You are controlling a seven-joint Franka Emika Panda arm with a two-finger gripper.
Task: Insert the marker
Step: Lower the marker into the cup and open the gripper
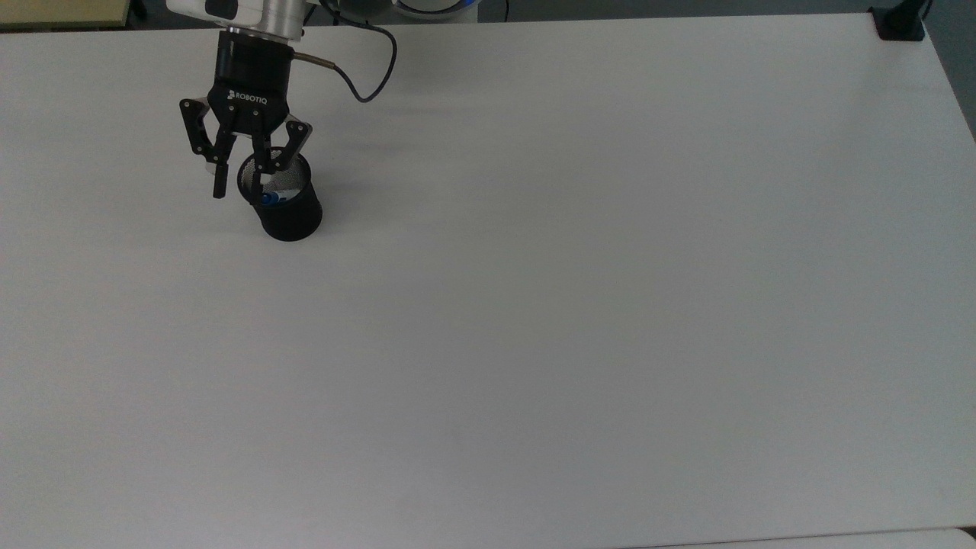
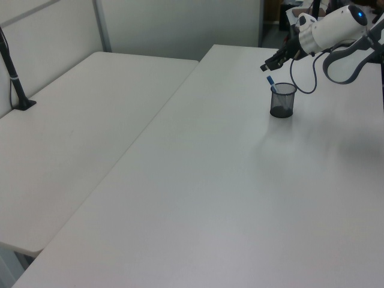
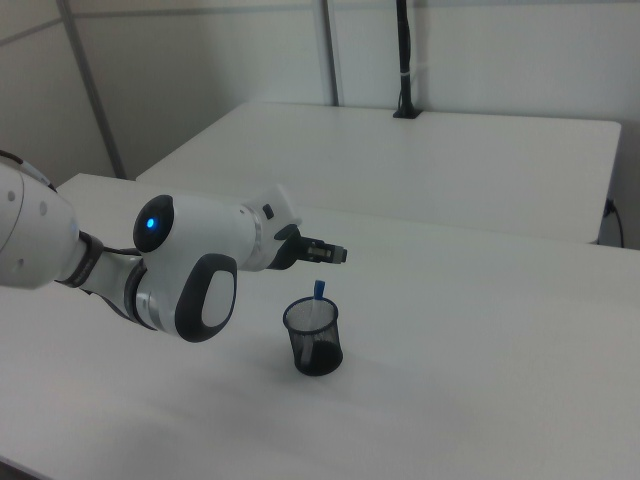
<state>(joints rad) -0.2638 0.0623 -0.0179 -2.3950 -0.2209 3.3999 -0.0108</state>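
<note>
Since the marker (image 1: 268,199) already stands inside the black mesh cup (image 1: 290,216), the top view suggests the insertion itself is done. The gripper (image 1: 239,180) hangs just above the cup's rim with its fingers (image 1: 219,181) partly open and holding nothing, one finger outside the cup and the other over its mouth; the gap probably serves to let the marker go. The cup sits on the white table (image 1: 579,305).

From the left view, the marker (image 2: 272,84) leans against the cup (image 2: 282,101) wall, its blue end poking above the rim (it rests there because the barrel is about as tall as the cup). The gripper (image 2: 268,64) is just above it, apart.

From the right view, the blue tip (image 3: 319,290) rises over the cup (image 3: 314,338), below the gripper (image 3: 335,255).
</note>
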